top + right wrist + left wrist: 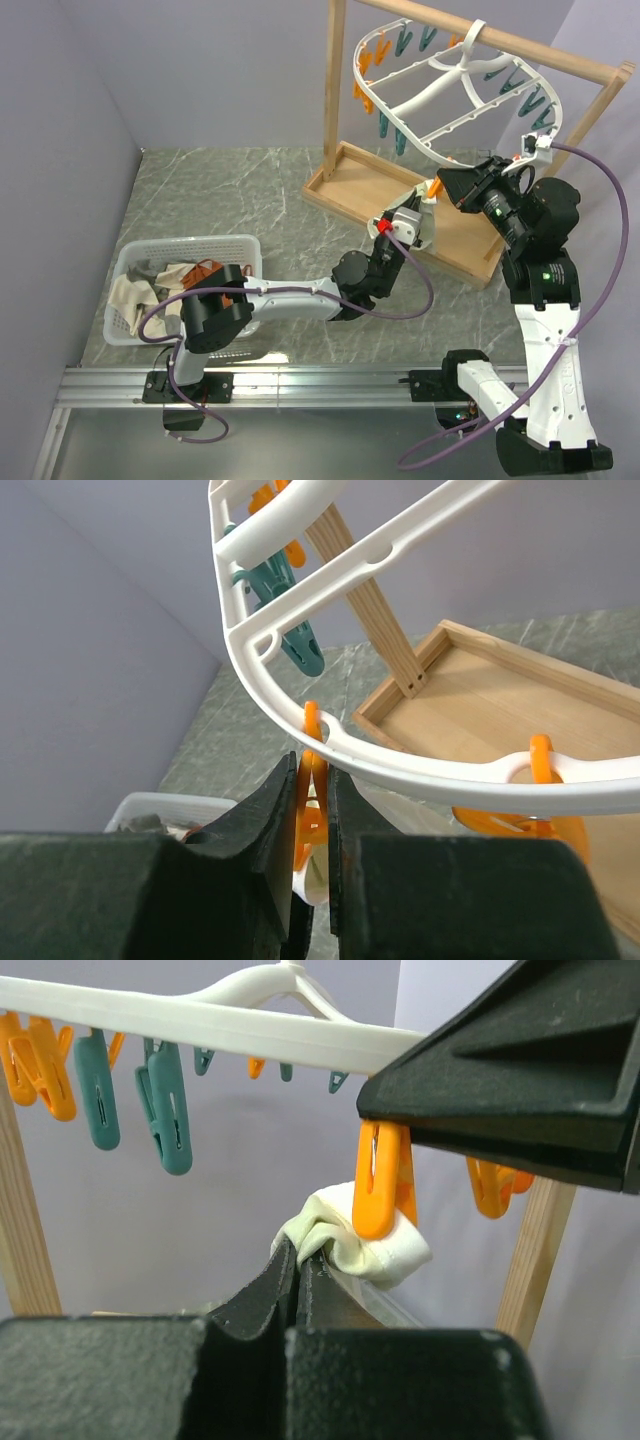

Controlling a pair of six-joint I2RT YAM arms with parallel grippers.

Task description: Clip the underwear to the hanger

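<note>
Left wrist view shows the left gripper (pixel 298 1265) pressed shut on a fold of the underwear (pixel 390 1252), which bunches just above its tips. The right gripper (pixel 312 772) pinches an orange clothespin (pixel 380 1195) on the hanger (pixel 200 1020), directly over that fold. The peg's mouth seems to overlap the cloth, though it's hard to tell. If it catches only an edge, letting go could drop the underwear.

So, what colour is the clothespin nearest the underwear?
The clothespin is orange; left wrist view shows it best.

Lilac walls (pixel 70 120), grey marble tabletop (pixel 230 190), wooden stand (pixel 335 100)
</note>
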